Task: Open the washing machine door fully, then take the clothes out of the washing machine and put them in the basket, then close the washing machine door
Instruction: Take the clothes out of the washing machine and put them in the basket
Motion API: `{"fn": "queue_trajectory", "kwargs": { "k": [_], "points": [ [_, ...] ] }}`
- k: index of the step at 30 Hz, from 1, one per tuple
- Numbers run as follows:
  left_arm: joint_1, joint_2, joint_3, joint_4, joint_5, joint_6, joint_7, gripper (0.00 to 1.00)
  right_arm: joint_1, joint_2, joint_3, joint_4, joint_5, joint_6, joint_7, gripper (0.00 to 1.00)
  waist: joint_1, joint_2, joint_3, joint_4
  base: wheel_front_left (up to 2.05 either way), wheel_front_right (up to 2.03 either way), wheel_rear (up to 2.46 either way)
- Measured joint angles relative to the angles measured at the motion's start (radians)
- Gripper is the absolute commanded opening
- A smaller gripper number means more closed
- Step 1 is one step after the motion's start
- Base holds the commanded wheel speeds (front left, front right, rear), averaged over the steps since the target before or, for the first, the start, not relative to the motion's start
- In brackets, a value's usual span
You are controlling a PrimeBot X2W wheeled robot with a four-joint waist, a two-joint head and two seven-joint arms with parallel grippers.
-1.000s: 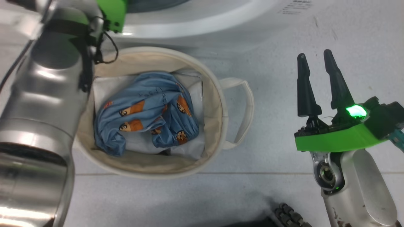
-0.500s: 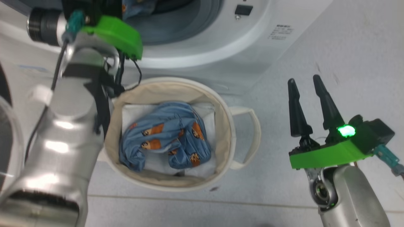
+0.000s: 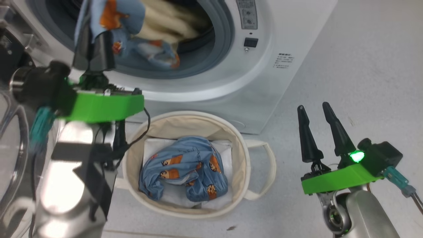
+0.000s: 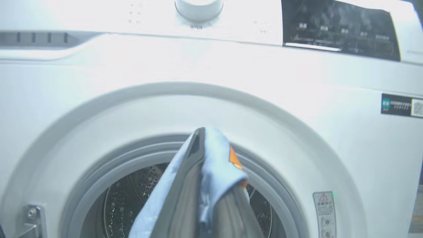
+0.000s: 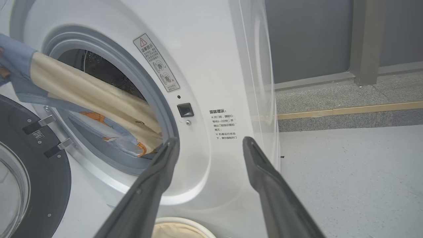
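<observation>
The washing machine (image 3: 264, 49) stands with its drum mouth uncovered and the washing machine door (image 3: 10, 138) swung aside at the left. My left gripper (image 3: 96, 39) is shut on the light blue clothes (image 3: 109, 13) in front of the mouth. From it the fabric runs back into the drum as a cream section (image 5: 92, 96). In the left wrist view the blue cloth (image 4: 214, 165) drapes over my shut left gripper (image 4: 200, 132). The basket (image 3: 244, 158) sits on the floor below the machine with more blue clothes (image 3: 185, 168) inside. My right gripper (image 3: 315, 112) hangs open and empty to its right.
A flat white sheet (image 3: 155, 148) lines the basket under the clothes. The door's black rim (image 5: 39, 172) and hinges sit left of the drum mouth. Grey floor (image 3: 363, 66) spreads right of the machine, with a wooden strip (image 5: 347, 110) and dark wall beyond.
The head camera has tilted up, bringing the drum mouth into view. My left gripper, earlier lower down, now holds blue fabric drawn out of it. The right gripper has risen a little.
</observation>
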Motion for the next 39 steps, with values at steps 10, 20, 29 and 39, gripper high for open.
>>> {"fn": "queue_trajectory", "kwargs": {
  "k": [10,20,29,39],
  "points": [
    [0.124,-0.026,0.021,-0.333,0.004,0.013,0.0,0.0,0.037,0.0,0.001,0.012,0.0,0.0,0.0,1.0,0.0,0.0,-0.057,0.017,0.0,0.0,0.0],
    [0.173,-0.031,0.0,-0.456,0.029,0.03,-0.001,0.0,0.039,0.0,0.003,0.018,0.003,0.0,0.0,1.0,0.0,0.0,-0.083,0.016,0.0,0.0,0.0],
    [0.179,-0.033,0.006,-0.562,0.038,0.039,-0.002,0.0,0.047,0.0,0.005,0.021,0.003,0.0,0.0,1.0,0.0,0.0,-0.093,0.021,0.0,0.0,0.0],
    [0.177,-0.035,-0.003,-0.612,0.064,0.041,-0.002,0.0,0.049,0.0,0.01,0.024,0.003,0.0,0.0,1.0,0.0,0.0,-0.082,0.026,0.0,0.0,0.0]
  ]
}}
